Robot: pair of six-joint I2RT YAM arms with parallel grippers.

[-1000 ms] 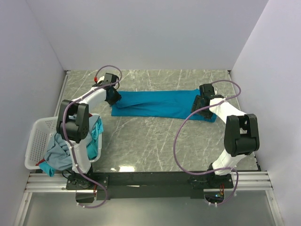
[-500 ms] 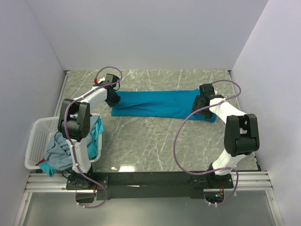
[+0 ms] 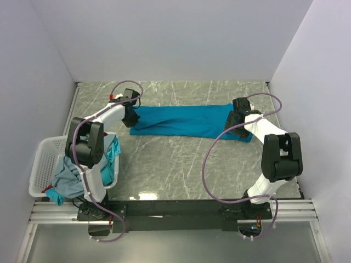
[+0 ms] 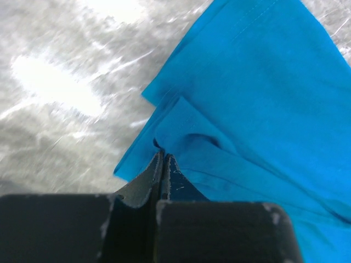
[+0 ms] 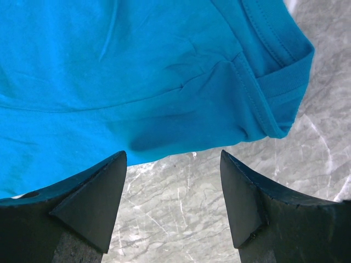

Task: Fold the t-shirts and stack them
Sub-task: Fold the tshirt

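A bright teal-blue t-shirt (image 3: 181, 120) lies folded into a long strip across the far middle of the marble table. My left gripper (image 3: 130, 116) is at the strip's left end. In the left wrist view the gripper (image 4: 163, 159) has its jaws pressed together on a fold at the shirt's (image 4: 263, 98) edge. My right gripper (image 3: 233, 121) is at the strip's right end. In the right wrist view the gripper (image 5: 173, 159) is open, its jaws wide apart just off the shirt's (image 5: 137, 71) edge, with bare table between them. Nothing is in it.
A white lattice basket (image 3: 41, 164) stands at the near left beside the left arm's base. It holds crumpled grey-blue cloth (image 3: 66, 178) and teal cloth (image 3: 112, 150). Grey walls close in the table at the back and sides.
My left gripper has shifted slightly toward the near side at the shirt's left end. The right arm has not moved.
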